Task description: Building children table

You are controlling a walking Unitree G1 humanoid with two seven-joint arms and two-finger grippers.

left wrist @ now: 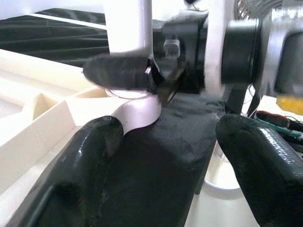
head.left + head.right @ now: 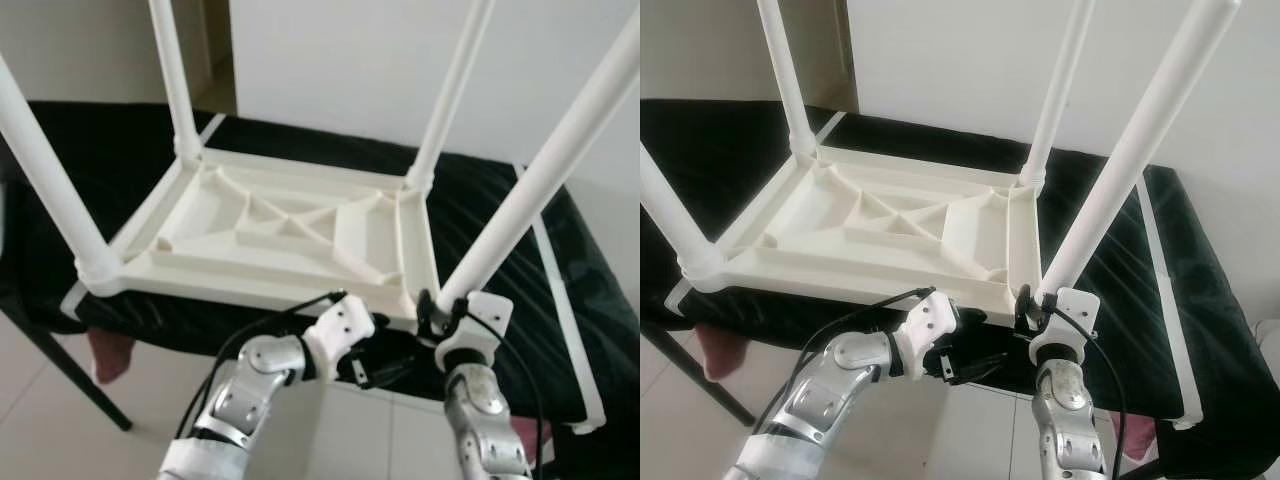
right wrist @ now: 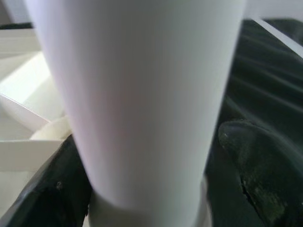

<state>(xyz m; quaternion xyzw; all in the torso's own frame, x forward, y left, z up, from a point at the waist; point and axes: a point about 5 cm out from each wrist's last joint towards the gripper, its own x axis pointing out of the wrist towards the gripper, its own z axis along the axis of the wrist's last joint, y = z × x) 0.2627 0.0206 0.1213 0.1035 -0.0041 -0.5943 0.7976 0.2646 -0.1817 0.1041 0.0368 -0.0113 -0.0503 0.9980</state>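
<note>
The white children's table [image 2: 270, 235] lies upside down on a black-covered surface [image 2: 500, 210], with its legs pointing up. My right gripper [image 2: 438, 318] is open around the near right leg [image 2: 540, 185] just above its socket at the table's front right corner. In the right wrist view that leg [image 3: 142, 94] stands between the two black fingers [image 3: 255, 165]. My left gripper [image 1: 170, 156] is open, low at the table's front edge and just left of that same corner. Its fingers [image 1: 90, 156] hold nothing and point toward the right gripper.
The black cover has white stripes [image 2: 565, 320] along its right side. A white wall [image 2: 350, 60] rises behind. Pale tiled floor [image 2: 60, 430] lies in front, with a dark support leg [image 2: 70, 375] and a reddish object [image 2: 108, 352] at the lower left.
</note>
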